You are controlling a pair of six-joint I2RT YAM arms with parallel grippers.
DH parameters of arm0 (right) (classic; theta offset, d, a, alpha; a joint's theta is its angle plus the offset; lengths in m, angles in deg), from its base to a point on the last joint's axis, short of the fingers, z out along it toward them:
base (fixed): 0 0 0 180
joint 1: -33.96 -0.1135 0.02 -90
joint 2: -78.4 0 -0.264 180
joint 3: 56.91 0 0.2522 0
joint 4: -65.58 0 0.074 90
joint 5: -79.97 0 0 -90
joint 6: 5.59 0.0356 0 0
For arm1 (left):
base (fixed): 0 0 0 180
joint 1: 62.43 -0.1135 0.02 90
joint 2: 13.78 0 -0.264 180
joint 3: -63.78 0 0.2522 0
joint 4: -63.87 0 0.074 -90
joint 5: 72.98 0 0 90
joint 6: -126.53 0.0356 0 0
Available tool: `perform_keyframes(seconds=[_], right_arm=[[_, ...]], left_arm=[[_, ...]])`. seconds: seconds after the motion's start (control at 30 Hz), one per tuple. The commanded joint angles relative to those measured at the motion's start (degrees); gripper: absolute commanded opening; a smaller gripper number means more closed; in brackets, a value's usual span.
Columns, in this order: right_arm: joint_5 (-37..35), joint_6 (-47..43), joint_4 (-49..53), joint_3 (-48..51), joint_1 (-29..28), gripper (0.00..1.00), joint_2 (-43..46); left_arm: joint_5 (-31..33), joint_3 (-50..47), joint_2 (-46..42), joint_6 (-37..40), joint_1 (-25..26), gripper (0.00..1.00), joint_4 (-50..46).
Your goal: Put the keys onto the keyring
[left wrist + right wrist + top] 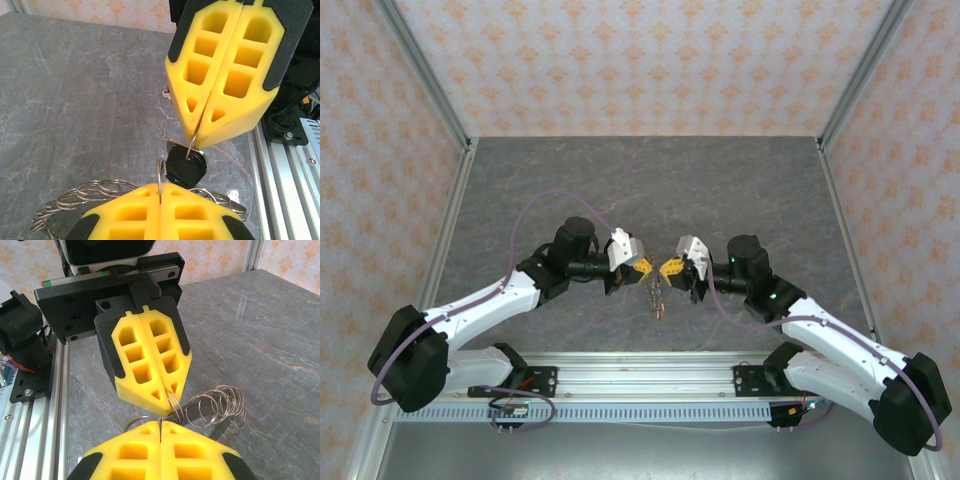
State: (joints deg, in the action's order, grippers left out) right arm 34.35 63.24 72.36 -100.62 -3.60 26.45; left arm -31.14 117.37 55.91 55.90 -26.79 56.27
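- Left gripper (648,267) is shut tight, pinching the keyring (100,189).
- Right gripper (666,267), at its 3 o'clock, is shut tight, pinching the black key (186,167) by its loop.

Left claw (642,266) and right claw (671,267) tip to tip, open tabletop (640,180) beyond, rail (640,365) close behind

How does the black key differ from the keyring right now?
The black key is small, dark and solid; the keyring is a wide coil of bare wire loops. The key dangles from a loop pinched by the right gripper; the keyring's coil spreads around the left gripper. Both sit between the two shut grippers.
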Motion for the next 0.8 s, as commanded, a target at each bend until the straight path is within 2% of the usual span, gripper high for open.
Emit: perform_keyframes(seconds=[0.0, 0.77], right_arm=[[0.62, 0.87, -3.92, -2.29, -0.37, 0.00, -0.65], [-3.63, 1.44, -5.79, -3.62, -1.46, 0.00, -4.53]], left_arm=[[-0.99, 2.70, -0.11, -0.13, 0.47, 0.00, 0.72], [-0.79, 2.86, -0.31, 0.36, 0.58, 0.00, -0.02]])
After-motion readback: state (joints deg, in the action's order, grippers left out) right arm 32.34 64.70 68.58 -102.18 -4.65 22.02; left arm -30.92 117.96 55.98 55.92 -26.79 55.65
